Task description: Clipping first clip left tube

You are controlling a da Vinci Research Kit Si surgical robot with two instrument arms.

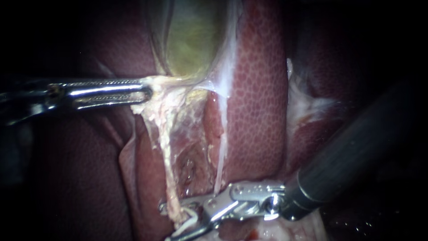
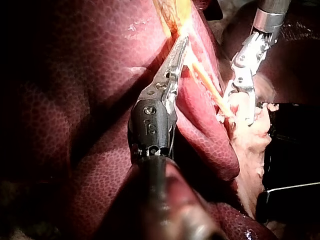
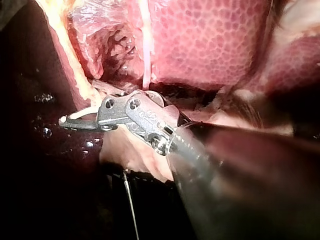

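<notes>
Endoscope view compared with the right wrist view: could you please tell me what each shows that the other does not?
Only the endoscope view shows the left instrument gripping pale tissue at the greenish gallbladder, by its lower end. Only the right wrist view shows a thin thread-like line under the right instrument. Both show that instrument at the left tube, against the liver.

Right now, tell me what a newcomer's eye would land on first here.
The greenish gallbladder glows at the top of the endoscope view, against the mottled red liver. Just below, the left instrument grips pale tissue, and a stringy tube runs down from there to the right instrument's tip.
</notes>
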